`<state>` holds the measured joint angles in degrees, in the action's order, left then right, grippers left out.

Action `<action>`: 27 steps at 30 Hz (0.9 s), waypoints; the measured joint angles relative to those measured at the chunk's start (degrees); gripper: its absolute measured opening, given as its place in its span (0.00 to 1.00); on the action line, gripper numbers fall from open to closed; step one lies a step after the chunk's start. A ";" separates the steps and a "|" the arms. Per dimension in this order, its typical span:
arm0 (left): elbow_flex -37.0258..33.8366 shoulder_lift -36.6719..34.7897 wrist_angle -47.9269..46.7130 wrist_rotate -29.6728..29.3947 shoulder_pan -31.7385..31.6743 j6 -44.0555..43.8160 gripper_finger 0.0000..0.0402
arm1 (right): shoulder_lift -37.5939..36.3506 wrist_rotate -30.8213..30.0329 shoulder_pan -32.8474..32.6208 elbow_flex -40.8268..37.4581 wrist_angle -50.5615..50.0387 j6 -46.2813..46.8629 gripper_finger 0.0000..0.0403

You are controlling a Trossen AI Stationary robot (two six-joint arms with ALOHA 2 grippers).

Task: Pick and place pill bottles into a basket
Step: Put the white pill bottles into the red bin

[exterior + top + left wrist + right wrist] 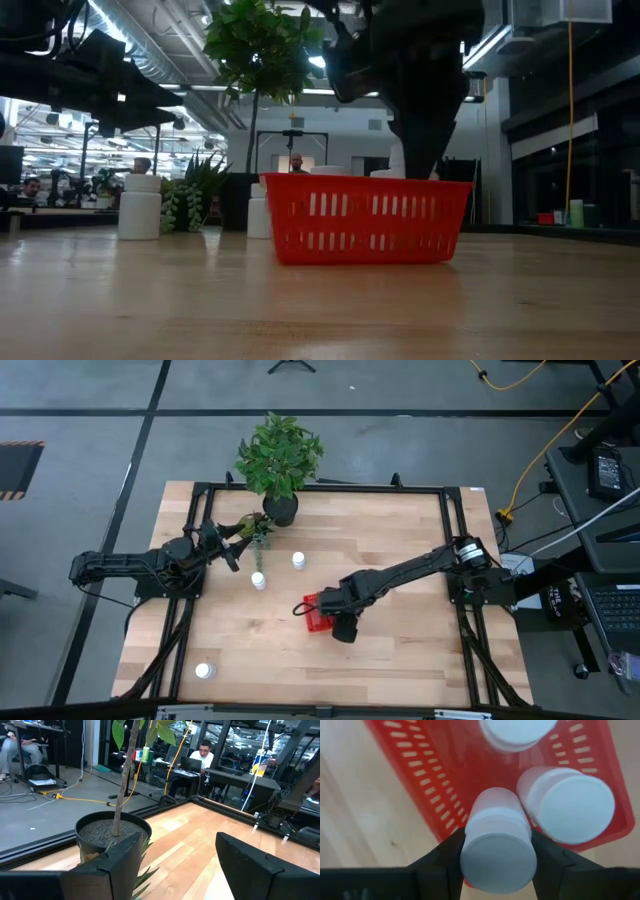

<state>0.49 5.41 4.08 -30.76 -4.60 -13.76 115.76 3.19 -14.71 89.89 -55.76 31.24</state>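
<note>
The right gripper [497, 865] is pinching a pill bottle [498, 851] between its two dark fingers, directly above the red basket [425, 775]. The held bottle is a small white cylinder with a flat white cap, upright, cap toward the wrist camera. The basket is rectangular with low slotted walls; two more white bottles [567, 805] stand upright inside it (one only partly in view). In the high view the basket [316, 616] sits near the table's middle, mostly covered by the right arm. Three further bottles [259, 581] stand on the wooden table [400, 650]. The left gripper [232, 546], fingers spread, waits beside the black plant pot [111, 839].
</note>
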 joint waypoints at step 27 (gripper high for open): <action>-0.02 0.02 0.00 -0.06 -0.01 0.00 0.61 | 0.05 5.18 0.55 0.23 -3.67 2.99 0.67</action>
<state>0.47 5.43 4.08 -30.82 -4.61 -13.76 115.81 8.37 -14.15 90.12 -59.42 34.23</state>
